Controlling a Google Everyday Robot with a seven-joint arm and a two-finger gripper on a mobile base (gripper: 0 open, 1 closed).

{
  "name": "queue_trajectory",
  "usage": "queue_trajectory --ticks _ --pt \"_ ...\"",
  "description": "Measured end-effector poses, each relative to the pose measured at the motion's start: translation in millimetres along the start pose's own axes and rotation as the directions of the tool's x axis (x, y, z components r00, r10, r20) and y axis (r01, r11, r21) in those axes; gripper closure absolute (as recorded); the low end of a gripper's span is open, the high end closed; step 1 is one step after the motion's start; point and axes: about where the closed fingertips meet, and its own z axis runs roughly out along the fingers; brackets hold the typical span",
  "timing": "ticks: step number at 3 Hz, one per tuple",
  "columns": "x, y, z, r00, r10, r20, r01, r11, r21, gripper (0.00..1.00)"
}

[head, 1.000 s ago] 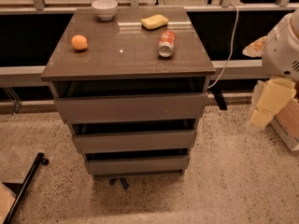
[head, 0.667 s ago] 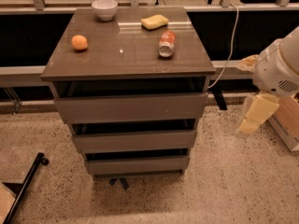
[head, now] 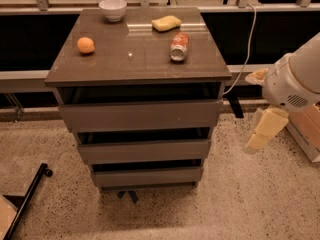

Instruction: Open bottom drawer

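Right now my pincer [head: 258, 138] hangs off to the right of the table [head: 100, 66], well apart from it and a little above the height of its top; whether it is apart or together I cannot tell. The bottom drawer [head: 147, 176] sits lowest of the three, just above the speckled floor [head: 235, 204], with nothing touching its front. On the table top are a white bowl [head: 112, 9], a yellow sponge [head: 166, 23], an orange [head: 85, 45] and a can [head: 179, 46] lying on its side.

Single camera looked down from high, before tabletop's [head: 115, 66] front edge, facing far edge; moderately near, whole cabinet [head: 140, 115] in frame. Pincer [head: 265, 131] hung beyond front-right corner, slightly higher, apart.
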Motion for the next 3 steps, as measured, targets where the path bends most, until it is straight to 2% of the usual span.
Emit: queue_trajectory --ticks 1,2,3 --pt "9.0 17.7 38.4 0.997 0.031 0.075 -0.028 0.9985 -0.047 0.0" --pt "23.2 24.0 101.4 0.975 0.075 0.21 -0.064 0.9963 -0.058 0.0" --pt "31.7 21.1 149.0 0.959 0.095 0.266 -0.081 0.9947 -0.064 0.0"
